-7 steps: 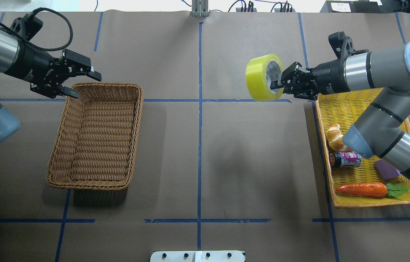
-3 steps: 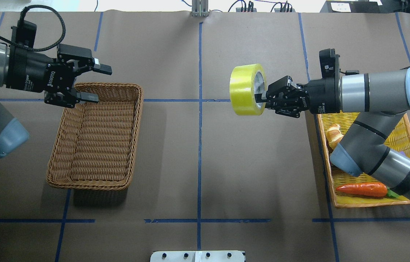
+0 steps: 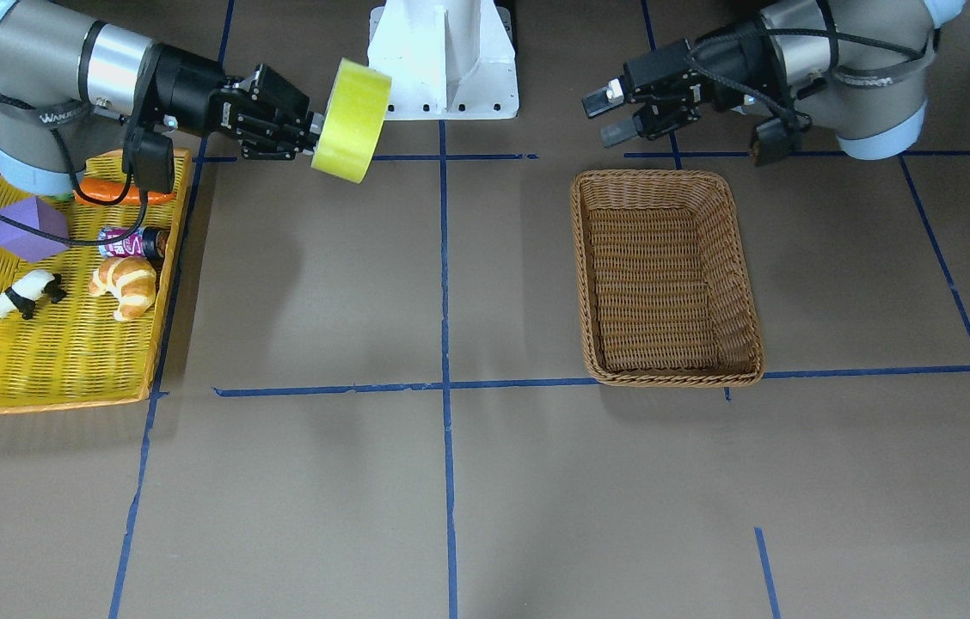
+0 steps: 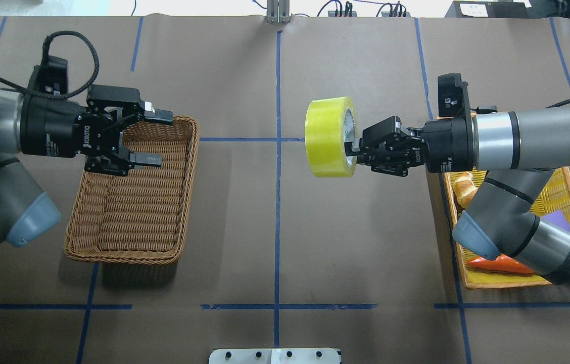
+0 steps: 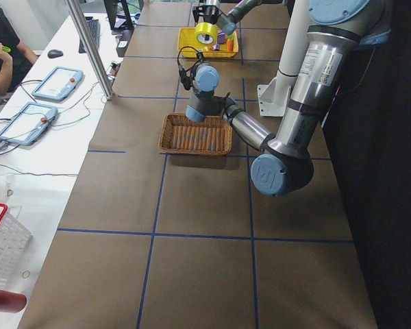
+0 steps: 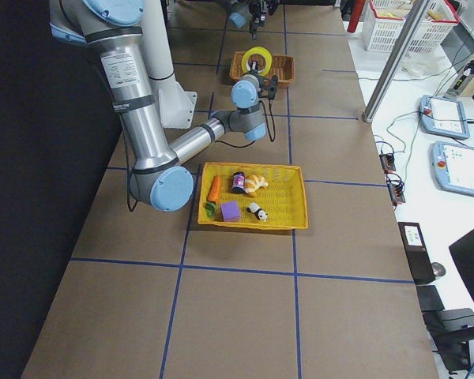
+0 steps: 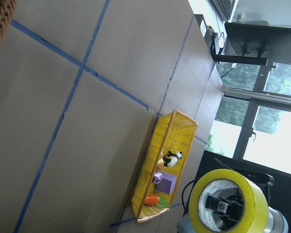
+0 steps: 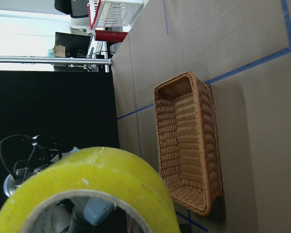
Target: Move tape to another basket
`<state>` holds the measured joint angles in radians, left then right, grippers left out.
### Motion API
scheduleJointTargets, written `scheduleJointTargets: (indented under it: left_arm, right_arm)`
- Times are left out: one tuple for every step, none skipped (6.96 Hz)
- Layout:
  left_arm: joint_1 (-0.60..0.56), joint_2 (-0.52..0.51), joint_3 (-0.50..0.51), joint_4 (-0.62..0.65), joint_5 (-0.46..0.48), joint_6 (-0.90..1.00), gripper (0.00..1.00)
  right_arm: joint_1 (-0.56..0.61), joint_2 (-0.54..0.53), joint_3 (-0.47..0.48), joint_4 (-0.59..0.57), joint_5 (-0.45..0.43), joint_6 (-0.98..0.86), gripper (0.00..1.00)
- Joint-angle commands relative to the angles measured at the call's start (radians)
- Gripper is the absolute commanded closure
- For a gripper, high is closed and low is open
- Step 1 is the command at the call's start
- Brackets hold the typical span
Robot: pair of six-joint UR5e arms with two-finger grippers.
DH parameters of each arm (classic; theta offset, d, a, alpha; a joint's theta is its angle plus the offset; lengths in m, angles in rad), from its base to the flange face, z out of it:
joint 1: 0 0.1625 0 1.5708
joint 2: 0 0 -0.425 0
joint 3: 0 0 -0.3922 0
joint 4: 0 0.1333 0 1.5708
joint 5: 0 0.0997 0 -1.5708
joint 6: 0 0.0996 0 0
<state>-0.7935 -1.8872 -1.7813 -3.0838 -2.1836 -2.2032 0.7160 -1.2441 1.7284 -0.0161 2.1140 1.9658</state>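
Observation:
The yellow-green tape roll (image 4: 328,136) hangs in the air just right of the table's centre line. My right gripper (image 4: 351,147) is shut on the roll's wall, with the roll on edge; it also shows in the front view (image 3: 352,120). The brown wicker basket (image 4: 133,259) stands empty on the left half of the table, on the right in the front view (image 3: 666,376). My left gripper (image 4: 164,140) is open and empty above the basket's far end, pointing at the tape. The left wrist view shows the tape (image 7: 228,201) facing it.
A flat yellow tray (image 3: 38,404) on the robot's right holds a carrot (image 3: 119,191), a purple block (image 3: 31,228), a can (image 3: 132,242), a croissant (image 3: 125,285) and a toy panda (image 3: 21,295). The white robot base (image 3: 442,60) stands at the table's near edge.
My right arm has carried the tape leftwards, away from the yellow tray toward the centre line. My left gripper has moved right, over the basket's far end, still open.

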Motion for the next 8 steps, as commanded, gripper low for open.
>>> scheduleJointTargets:
  left_arm:
    - [0.101,0.0,-0.001,-0.137,0.123,-0.029,0.0]
    - [0.155,0.0,0.009,-0.218,0.195,-0.036,0.0]
    - [0.231,-0.001,0.008,-0.302,0.293,-0.073,0.0]
    - [0.288,-0.003,-0.001,-0.344,0.361,-0.087,0.0]
    - [0.315,-0.009,-0.001,-0.363,0.387,-0.089,0.0]
    - [0.318,-0.024,0.0,-0.362,0.389,-0.09,0.0]
    - [0.321,-0.027,0.008,-0.36,0.389,-0.09,0.0]
    - [0.321,-0.055,0.02,-0.355,0.39,-0.09,0.0]
  right_arm:
    - [-0.079,-0.011,0.007,0.124,-0.087,0.002,1.0]
    - [-0.105,-0.012,0.002,0.177,-0.11,0.002,1.0]
    - [-0.13,-0.012,0.002,0.195,-0.112,0.002,1.0]
    - [-0.151,-0.012,0.003,0.197,-0.112,0.002,1.0]
    - [-0.191,-0.009,0.006,0.196,-0.111,0.005,1.0]
    - [-0.223,-0.009,0.003,0.197,-0.111,0.001,1.0]
    - [-0.255,-0.006,0.01,0.196,-0.112,0.004,1.0]
    - [-0.269,-0.006,0.008,0.196,-0.114,0.002,1.0]
